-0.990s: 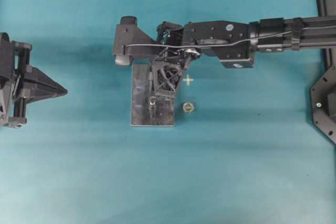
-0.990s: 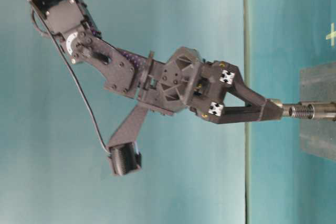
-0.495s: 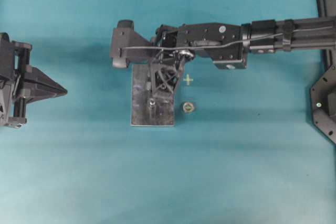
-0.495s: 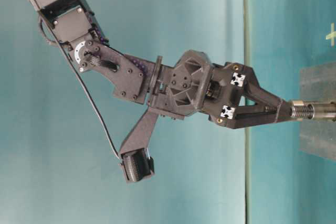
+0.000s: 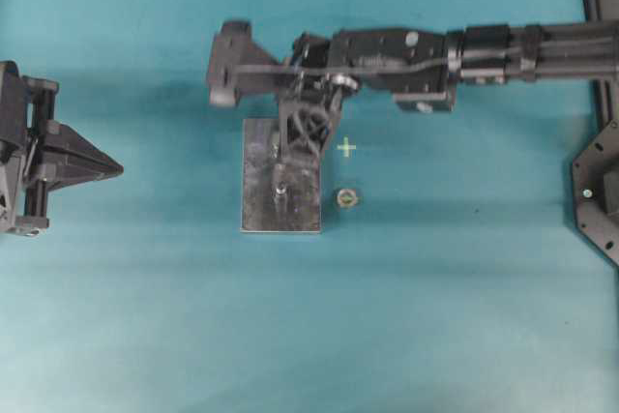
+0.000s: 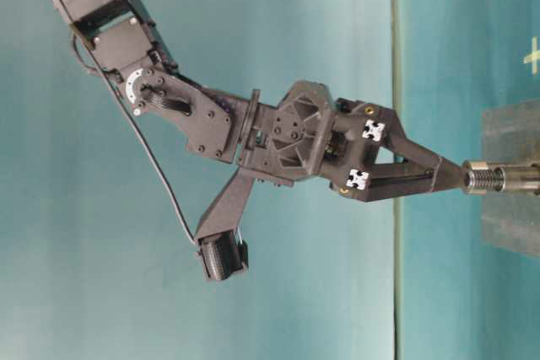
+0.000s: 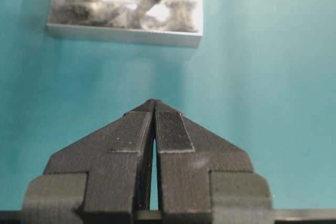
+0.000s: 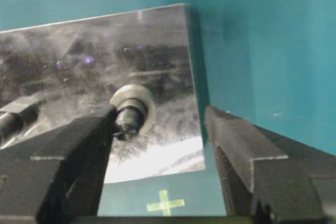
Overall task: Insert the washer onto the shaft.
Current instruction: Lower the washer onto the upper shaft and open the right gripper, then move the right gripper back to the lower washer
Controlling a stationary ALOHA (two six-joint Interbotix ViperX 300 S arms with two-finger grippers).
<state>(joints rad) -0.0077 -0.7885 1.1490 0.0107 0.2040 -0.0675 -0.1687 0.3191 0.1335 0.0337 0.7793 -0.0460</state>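
Right gripper (image 8: 157,145) let go but still at the shaft | washer (image 8: 137,104) sits on shaft (image 6: 506,179) | left gripper (image 7: 154,124) pinched shut, holding nothing | washer: tiny, hard, slippery; grab by rim

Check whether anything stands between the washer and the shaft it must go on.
Nothing visible does. The washer already sits around the top of the shaft, above the thread. The right hand is open, with one finger on each side, one of them close beside the shaft.
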